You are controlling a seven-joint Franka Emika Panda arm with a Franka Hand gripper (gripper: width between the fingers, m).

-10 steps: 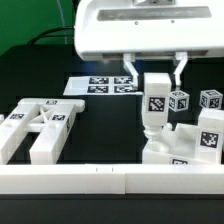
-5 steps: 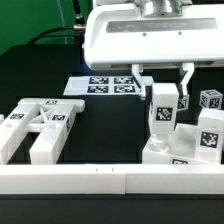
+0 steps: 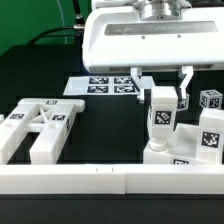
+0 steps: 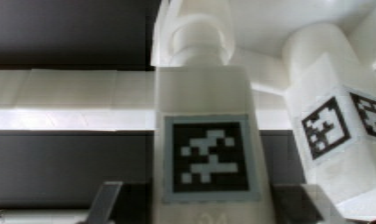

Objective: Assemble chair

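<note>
bar leg [image 3: 161, 112] and gripper [image 3: 160, 84] have shifted toward the exterior view's right over the last second, then nearly stopped. leg now upright on the seat block [image 3: 155, 151], near right. likely lining up its rounded peg end for seating. jaws clamped on the leg's flat sides. parts matte white plastic, blocky, tagged. slotted back frame [image 3: 35, 125] lies flat, left.

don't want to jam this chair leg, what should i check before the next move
1. End effector shut on the leg: ok.
2. Leg upright: ok.
3. Leg's lower end lined up with its hole in the seat: cannot tell.
4. Gap between the held leg and the tagged part next to it: cannot tell.
5. Back frame lies apart, on the exterior view's left: ok.
</note>
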